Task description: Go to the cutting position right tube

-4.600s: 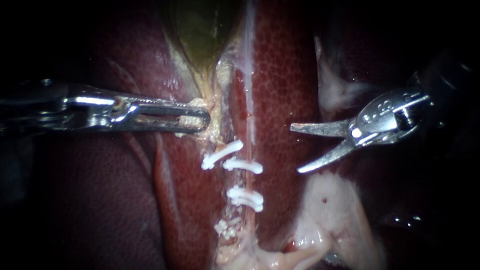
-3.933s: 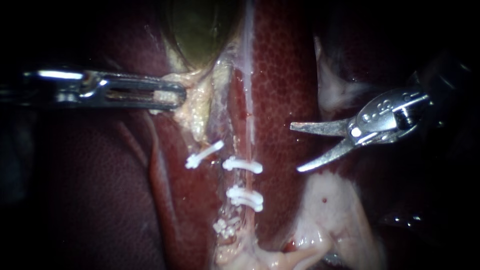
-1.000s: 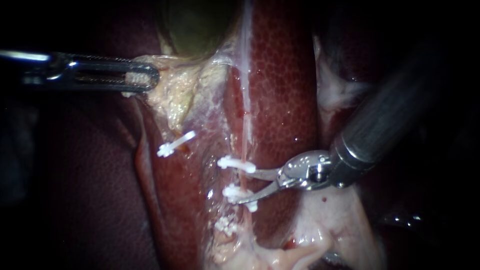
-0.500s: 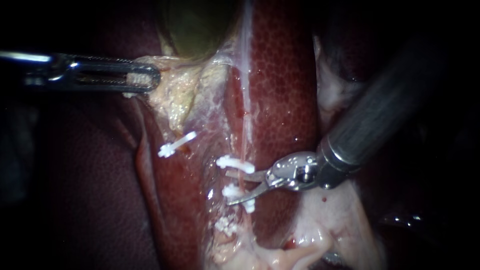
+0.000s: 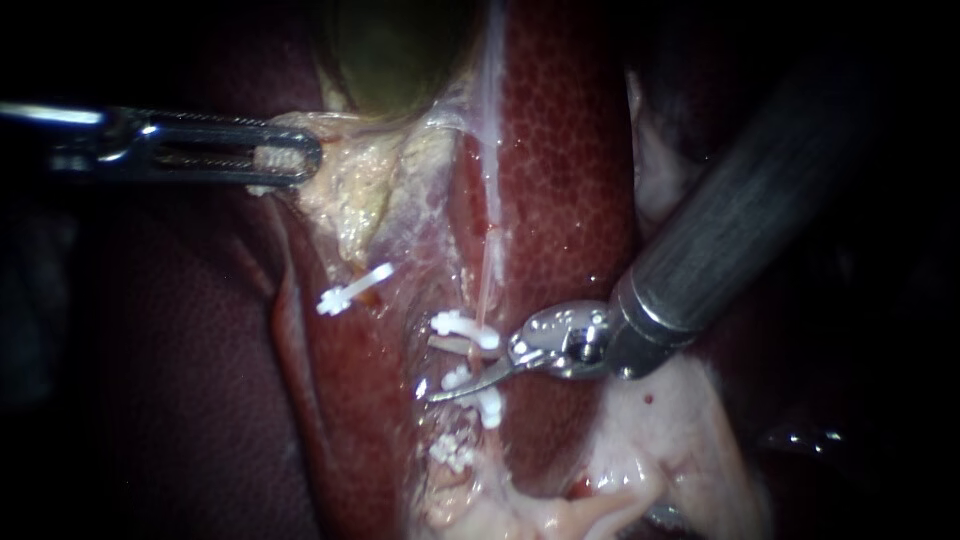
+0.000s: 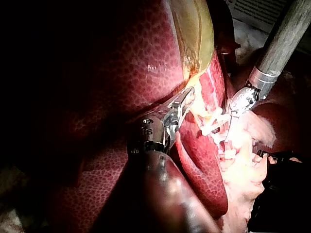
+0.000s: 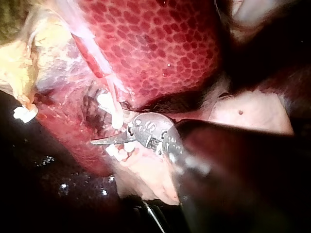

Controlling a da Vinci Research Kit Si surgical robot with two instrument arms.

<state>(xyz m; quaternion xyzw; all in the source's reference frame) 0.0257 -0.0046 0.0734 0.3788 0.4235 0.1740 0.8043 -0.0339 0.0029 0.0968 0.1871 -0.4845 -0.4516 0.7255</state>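
Endoscope view: right instrument (image 5: 440,370), shaft from 2 o'clock, had its blades apart w/ a gap, straddling the right tube (image 5: 486,270) btwn upper clip (image 5: 462,327) and lower clip (image 5: 488,405), just off centre toward 6 o'clock. Left instrument (image 5: 305,160), shaft from 9 o'clock, was clamped on yellow tissue (image 5: 350,200) under the gallbladder (image 5: 400,50) at 11 o'clock. Liver (image 5: 560,180) lay at 1 o'clock.

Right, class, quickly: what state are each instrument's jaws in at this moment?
Left instrument: jaws shut on pale tissue below the gallbladder.
Right instrument: blades open, straddling the right tube.
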